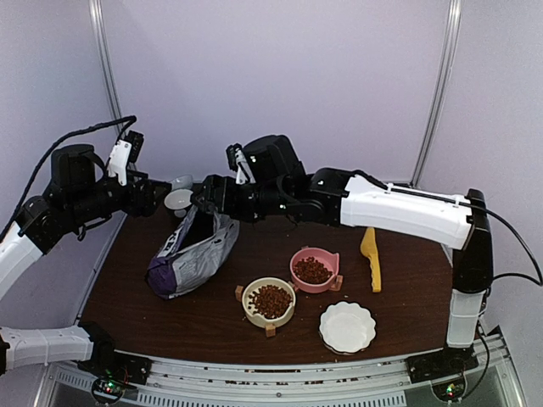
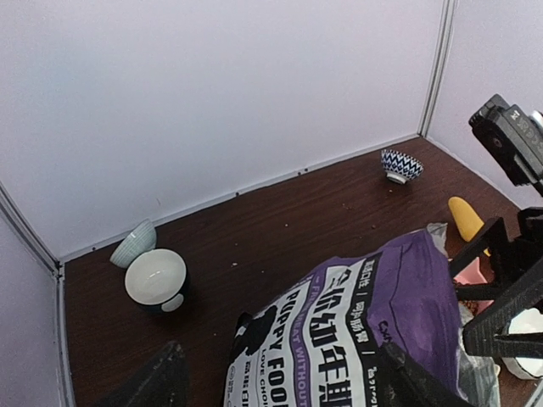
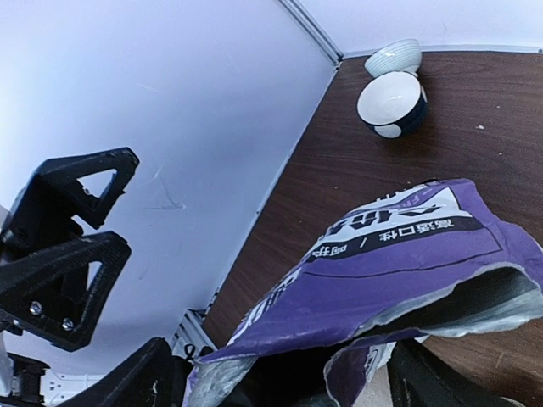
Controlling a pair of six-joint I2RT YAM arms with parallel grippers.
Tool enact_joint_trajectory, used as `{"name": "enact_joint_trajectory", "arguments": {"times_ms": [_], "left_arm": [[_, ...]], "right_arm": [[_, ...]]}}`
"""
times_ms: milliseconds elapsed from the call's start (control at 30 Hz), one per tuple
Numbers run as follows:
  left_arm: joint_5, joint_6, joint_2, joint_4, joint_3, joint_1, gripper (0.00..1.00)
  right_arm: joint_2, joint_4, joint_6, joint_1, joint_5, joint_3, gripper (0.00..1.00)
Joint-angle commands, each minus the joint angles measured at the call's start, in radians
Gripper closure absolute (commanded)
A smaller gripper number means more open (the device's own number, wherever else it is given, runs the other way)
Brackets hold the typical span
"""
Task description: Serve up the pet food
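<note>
The pet food (image 1: 270,299) sits in a cream bowl (image 1: 270,323) close by and a pink bowl (image 1: 327,253) just behind. It looks small, dry and light and would roll away, so hold a bowl's rim. Farther back, the left fingers (image 2: 161,377) and right fingers (image 3: 136,377) are wide open over the purple bag (image 1: 191,259), holding nothing.

Even soft lighting, faint shadows, wrist views bent at edges, sharp focus
</note>
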Motion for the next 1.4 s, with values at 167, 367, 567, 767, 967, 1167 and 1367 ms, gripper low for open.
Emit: {"name": "enact_joint_trajectory", "arguments": {"times_ms": [167,367,567,767,967,1167,1367], "left_arm": [[-0.102,0.032,-0.044,-0.003,-0.03,-0.001,0.19],[-0.147,0.037,-0.046,-0.011,-0.042,-0.001,0.18],[-0.163,0.044,-0.033,0.007,-0.059,0.031,0.18],[-0.178,0.074,-0.065,0.124,-0.152,0.085,0.14],[-0.188,0.095,-0.059,0.157,-0.151,0.124,0.11],[-0.183,0.041,-0.061,0.099,-0.054,0.125,0.06],[-0.071,-0.039,0.049,-0.074,0.193,0.126,0.04]], "right_arm": [[0.005,-0.145,0.124,0.044,0.218,0.054,0.02],[0.077,-0.313,0.186,0.047,0.293,0.129,0.02],[0.065,-0.225,0.187,0.047,0.239,0.072,0.26],[0.134,-0.061,0.045,0.018,-0.035,0.183,0.71],[0.229,-0.004,-0.057,0.008,-0.305,0.374,1.0],[0.199,0.127,-0.134,0.002,-0.5,0.431,1.0],[0.16,0.155,-0.139,-0.011,-0.683,0.433,1.0]]}}
